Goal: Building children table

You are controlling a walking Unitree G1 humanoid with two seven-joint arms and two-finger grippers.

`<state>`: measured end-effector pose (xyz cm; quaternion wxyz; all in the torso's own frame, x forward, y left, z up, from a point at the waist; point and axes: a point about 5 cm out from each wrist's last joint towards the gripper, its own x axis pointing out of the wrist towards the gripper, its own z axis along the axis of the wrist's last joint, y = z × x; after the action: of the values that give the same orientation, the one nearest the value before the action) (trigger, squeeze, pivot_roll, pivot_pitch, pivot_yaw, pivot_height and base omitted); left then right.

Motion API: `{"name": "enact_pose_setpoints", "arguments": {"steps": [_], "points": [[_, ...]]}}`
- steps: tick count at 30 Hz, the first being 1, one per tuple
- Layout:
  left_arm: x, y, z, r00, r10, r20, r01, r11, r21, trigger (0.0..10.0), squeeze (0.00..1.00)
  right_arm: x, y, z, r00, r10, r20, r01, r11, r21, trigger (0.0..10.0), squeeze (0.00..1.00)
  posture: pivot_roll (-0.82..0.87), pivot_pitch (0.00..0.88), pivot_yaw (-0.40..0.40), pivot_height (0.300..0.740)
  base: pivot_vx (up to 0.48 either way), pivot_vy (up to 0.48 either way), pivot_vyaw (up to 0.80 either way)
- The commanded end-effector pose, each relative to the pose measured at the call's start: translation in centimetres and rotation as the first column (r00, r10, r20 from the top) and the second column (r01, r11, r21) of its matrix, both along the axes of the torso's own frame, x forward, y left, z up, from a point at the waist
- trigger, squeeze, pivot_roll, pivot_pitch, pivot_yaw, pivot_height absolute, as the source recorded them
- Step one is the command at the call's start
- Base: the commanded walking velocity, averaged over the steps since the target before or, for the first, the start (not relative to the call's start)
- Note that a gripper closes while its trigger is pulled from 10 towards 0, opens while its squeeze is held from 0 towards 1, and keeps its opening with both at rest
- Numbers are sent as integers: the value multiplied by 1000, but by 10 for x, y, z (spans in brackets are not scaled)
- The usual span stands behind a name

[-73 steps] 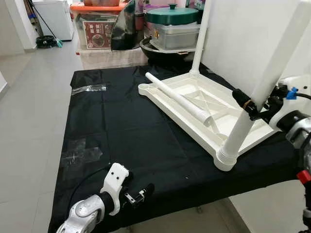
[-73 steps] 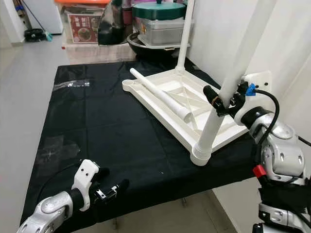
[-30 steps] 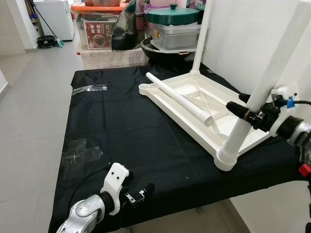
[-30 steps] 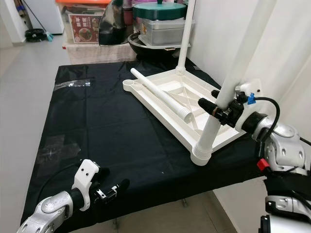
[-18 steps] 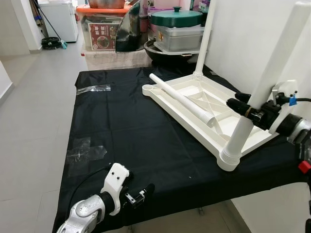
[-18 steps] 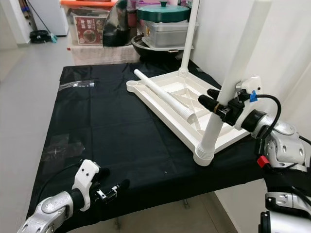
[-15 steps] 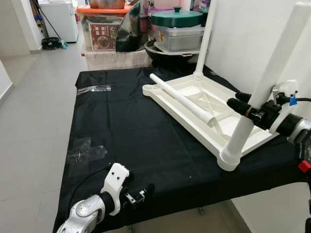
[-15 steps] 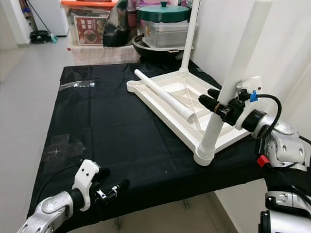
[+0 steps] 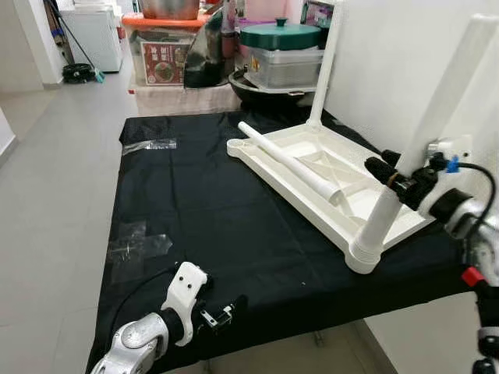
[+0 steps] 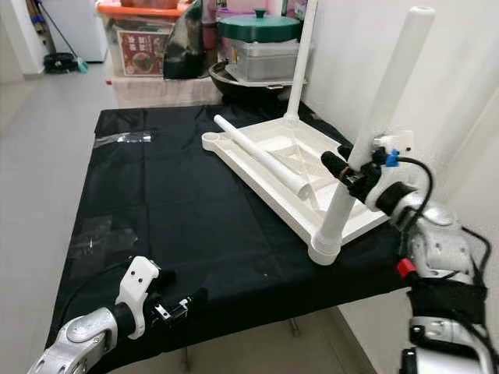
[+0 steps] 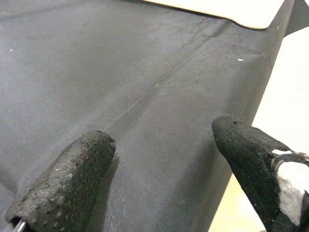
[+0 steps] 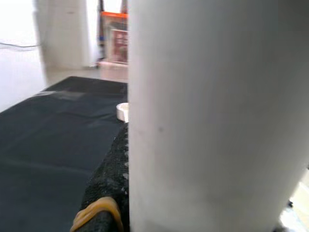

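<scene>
A white children's table top point(image 9: 300, 142) lies upside down on a black cloth-covered table point(image 9: 203, 210). Two white legs stand up from its corner sockets, a far leg point(image 9: 325, 66) and a near leg point(image 9: 448, 86). A third, loose leg point(image 9: 288, 161) lies across the top. My right gripper point(image 9: 387, 170) is shut on the near leg a little above its socket. In the right wrist view that leg point(image 12: 217, 111) sits against one black finger point(image 12: 108, 193). Low at the table's front edge, my left gripper point(image 9: 230, 310) is open over the bare cloth, its fingers point(image 11: 72, 183) spread apart.
A white wall point(image 9: 390, 62) runs close along the right. Behind the table stand storage boxes point(image 9: 168, 58) and a pot with a green lid point(image 9: 279, 35). Two scraps of clear plastic point(image 9: 148, 144) lie on the cloth's left side. Grey floor lies to the left.
The whole view has shifted slightly with the head. My right gripper stays on the near leg, its wrist turned a little. The left arm has not moved.
</scene>
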<state>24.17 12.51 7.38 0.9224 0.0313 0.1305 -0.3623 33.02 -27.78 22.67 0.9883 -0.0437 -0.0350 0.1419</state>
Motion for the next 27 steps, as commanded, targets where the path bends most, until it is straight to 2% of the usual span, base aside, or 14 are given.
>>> {"name": "enact_pose_setpoints", "arguments": {"steps": [1,3,4,6,7,8,12,13,16,23,25,26,27], "points": [[-2,1,-4,1000,-2,-12,2,1000,16,10000,0,-3,-8,-26,986,-131,-108,126,991,-51,0,0,-36,0,-59,740,0,0,0],[-1,1,-3,1000,0,-12,0,1000,16,10000,0,-2,-9,-31,950,-271,-153,264,962,-63,0,0,-37,0,-61,740,0,0,0],[-1,1,-3,1000,0,-12,0,1000,16,10000,0,-2,-9,-31,950,-271,-153,264,962,-63,0,0,-37,0,-61,740,0,0,0],[-1,1,-3,1000,4,-13,-3,1000,16,10000,0,-2,-10,-37,878,-443,-181,441,896,-52,0,0,-35,0,-67,740,0,0,0],[-1,1,-3,1000,5,-13,-5,1000,15,10000,0,-3,-10,-39,850,-491,-189,492,869,-43,0,0,-35,0,-69,740,0,0,0],[-1,1,-3,1000,5,-13,-5,1000,15,10000,0,-3,-10,-39,850,-491,-189,492,869,-43,0,0,-35,0,-69,740,0,0,0],[-2,0,-4,1000,15,-14,-15,1000,7,10000,0,-8,8,-54,749,-627,-215,636,771,-31,0,0,-32,0,-73,740,0,0,0],[-2,0,-4,1000,15,-14,-15,1000,7,10000,0,-8,8,-54,749,-627,-215,636,771,-31,0,0,-32,0,-73,740,0,0,0],[-2,0,-4,1000,18,-14,-18,1000,9,10000,0,-13,31,-69,658,-711,-249,729,684,-29,0,0,-27,0,-83,740,0,0,0],[-3,1,-4,1000,25,-12,-25,1000,12,10000,0,-15,53,-71,607,-748,-269,774,633,-15,0,0,-24,0,-92,740,0,0,0],[-3,1,-4,1000,26,-13,-26,1000,10,10000,0,-14,55,-70,611,-741,-279,769,639,-12,0,0,-24,0,-92,740,0,0,0],[-3,0,-4,1000,27,-13,-27,1000,8,10000,0,-13,57,-67,614,-737,-282,767,642,-6,1137,0,-24,0,-92,740,0,0,0],[-3,0,-4,1000,27,-13,-27,1000,8,10000,0,-13,57,-67,614,-737,-282,767,642,-6,1137,0,-24,0,-92,740,0,0,0]]}}
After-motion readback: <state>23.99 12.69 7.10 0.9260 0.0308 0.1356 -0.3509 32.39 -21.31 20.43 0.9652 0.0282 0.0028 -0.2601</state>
